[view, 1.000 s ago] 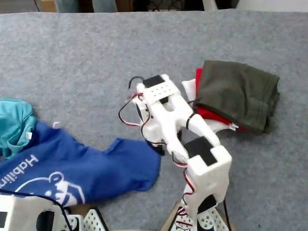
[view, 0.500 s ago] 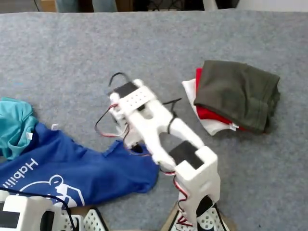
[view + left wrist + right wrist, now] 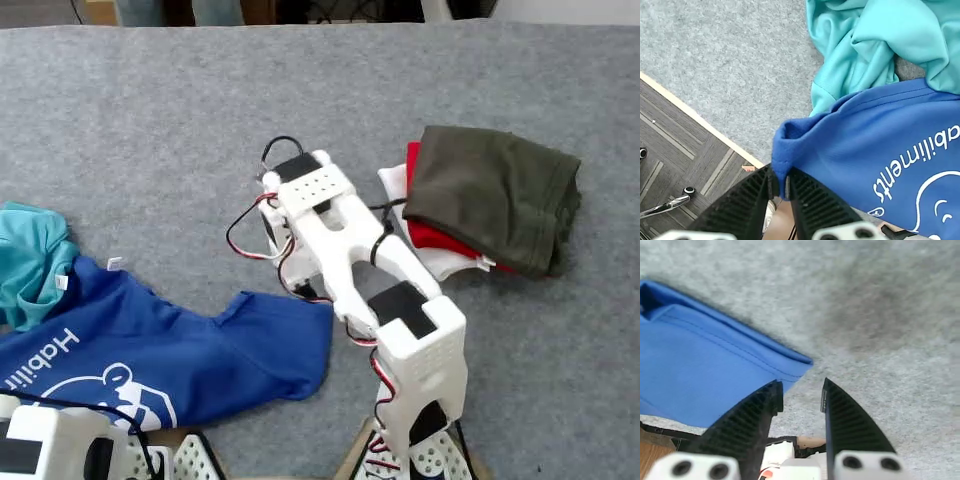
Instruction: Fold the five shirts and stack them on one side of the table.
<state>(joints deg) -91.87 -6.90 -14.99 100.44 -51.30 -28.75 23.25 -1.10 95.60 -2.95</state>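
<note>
While the left end effector (image 3: 779,186) pinches a fold of the blue shirt (image 3: 170,345) at the near left corner of the surface (image 3: 180,120), the right end effector (image 3: 800,392) hangs spread just beside that shirt's other end.

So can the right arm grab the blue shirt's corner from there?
Probably yes. The right gripper is open right beside the blue shirt, whose corner lies on the grey mat with nothing between them.
</note>
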